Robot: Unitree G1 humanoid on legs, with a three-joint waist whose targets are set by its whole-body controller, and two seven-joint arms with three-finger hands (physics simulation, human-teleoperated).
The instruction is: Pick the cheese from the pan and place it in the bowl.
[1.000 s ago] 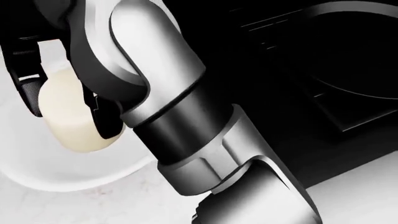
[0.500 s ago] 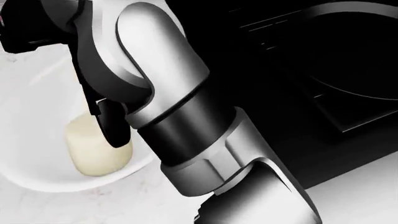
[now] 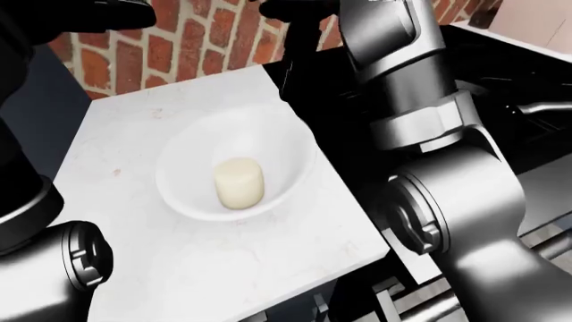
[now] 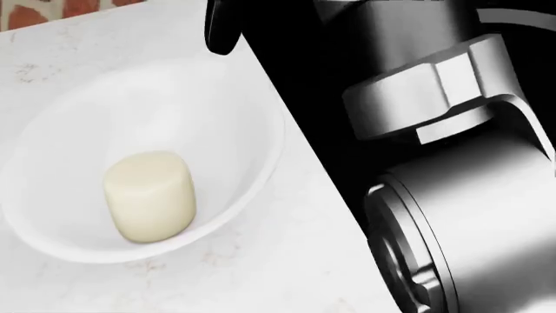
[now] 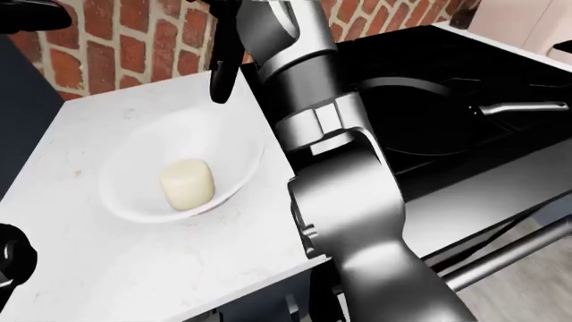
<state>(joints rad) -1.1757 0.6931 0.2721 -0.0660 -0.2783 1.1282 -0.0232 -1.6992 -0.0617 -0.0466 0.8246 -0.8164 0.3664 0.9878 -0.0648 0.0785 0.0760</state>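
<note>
The pale cylinder of cheese (image 4: 149, 195) stands upright inside the white bowl (image 4: 261, 130), with nothing touching it. My right hand (image 5: 223, 60) hangs above the bowl's upper right rim, at the top of the views. Its dark fingers (image 4: 221, 26) are spread and hold nothing. The black pan (image 5: 429, 121) sits on the dark stove to the right, its handle (image 5: 523, 107) pointing right. A dark part of my left hand (image 3: 98, 13) shows in the top left corner of the left-eye view, and its fingers are cut off.
The bowl rests on a white marble counter (image 3: 223, 268) against a red brick wall (image 5: 134, 47). The black stove (image 5: 465, 67) borders the counter on the right. My right forearm (image 3: 429, 121) crosses the view between bowl and stove.
The cheese left my right hand's fingers and dropped into the bowl. The hand then rose away from it towards the top of the view. The head view stayed still.
</note>
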